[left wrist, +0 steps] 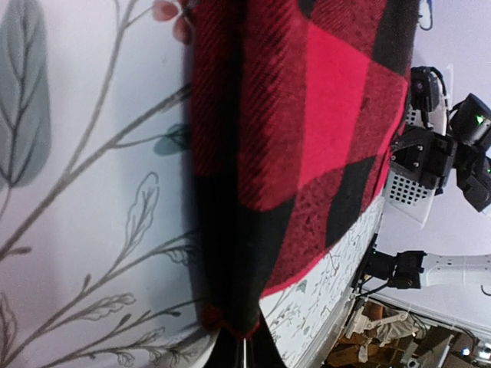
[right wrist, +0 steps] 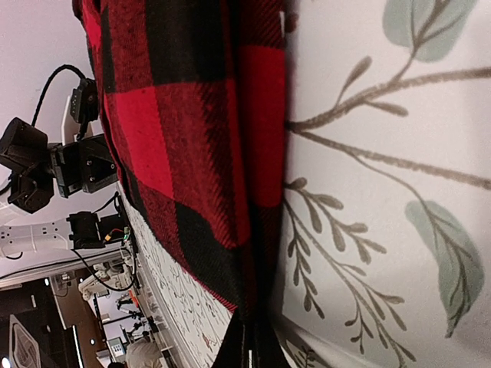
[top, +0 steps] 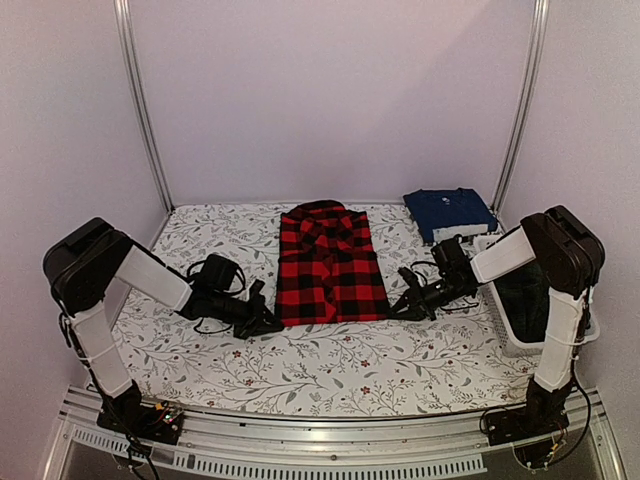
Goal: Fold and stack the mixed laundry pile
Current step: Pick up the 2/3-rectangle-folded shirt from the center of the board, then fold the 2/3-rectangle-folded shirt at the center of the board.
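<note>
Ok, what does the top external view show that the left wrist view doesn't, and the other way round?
Only top external: the whole checked shirt, the navy folded garment to the right of it, the left arm reaching to the shirt's near corner. Only left wrist: the shirt's weave and folded edge, close up. Both: some shirt, the floral cloth, the white basket.

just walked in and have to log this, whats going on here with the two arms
Both arms are on the red-and-black flannel shirt, which lies flat on the floral table cloth. The left gripper is at its near left corner and the right gripper at its near right corner, each apparently pinched shut on the hem. A navy folded garment sits at the far right, and a dark garment is in the white basket.
</note>
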You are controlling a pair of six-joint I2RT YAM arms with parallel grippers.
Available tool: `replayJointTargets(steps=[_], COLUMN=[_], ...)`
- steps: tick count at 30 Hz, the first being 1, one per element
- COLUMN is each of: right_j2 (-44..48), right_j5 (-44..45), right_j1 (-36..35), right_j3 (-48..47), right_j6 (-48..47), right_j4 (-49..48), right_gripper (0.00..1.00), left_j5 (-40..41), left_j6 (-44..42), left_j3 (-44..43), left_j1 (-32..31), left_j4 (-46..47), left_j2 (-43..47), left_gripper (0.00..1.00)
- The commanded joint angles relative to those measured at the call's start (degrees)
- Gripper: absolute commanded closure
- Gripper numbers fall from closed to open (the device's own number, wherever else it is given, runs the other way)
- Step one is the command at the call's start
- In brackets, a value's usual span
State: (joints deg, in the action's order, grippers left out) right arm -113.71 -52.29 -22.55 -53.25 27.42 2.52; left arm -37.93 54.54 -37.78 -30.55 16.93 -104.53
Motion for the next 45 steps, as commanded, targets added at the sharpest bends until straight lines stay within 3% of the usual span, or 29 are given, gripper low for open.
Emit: replayJointTargets(steps=[1, 14, 17, 20, 26, 45], right_j2=[3.9, 28.2, 36.1, 37.1, 27.8, -9.2], right_j5=[0.7, -2.0, -0.9, -0.3, -1.4, -2.7], right_j1=[-0.6, -5.6, -5.2, -3.6, -0.4, 6.2], right_j3=[1.3, 16.7, 15.2, 10.2, -1.0, -40.9], right_j6=[-0.2, 5.8, 11.3, 13.4, 13.3, 11.3], right_j4=[1.7, 7.7, 8.7, 10.8, 12.4, 14.0], right_gripper=[1.0, 1.0, 1.0, 1.0, 1.0, 1.0], left_j5=[0.0, -0.6, -0.3, -1.7, -4.3, -13.2], left_j6=[-1.1, 3.8, 3.2, 2.6, -0.1, -5.8], left_j3=[-0.9, 9.6, 7.5, 3.5, -7.9, -48.6], left_j1=[-1.7, -10.1, -8.2, -4.3, 1.0, 13.3], left_j4=[-1.8, -12.6, -18.5, -21.8, -22.7, -25.6], left_j2=[0.6, 26.8, 32.5, 33.5, 25.1, -16.5], left_gripper=[1.0, 1.0, 1.0, 1.0, 1.0, 1.0])
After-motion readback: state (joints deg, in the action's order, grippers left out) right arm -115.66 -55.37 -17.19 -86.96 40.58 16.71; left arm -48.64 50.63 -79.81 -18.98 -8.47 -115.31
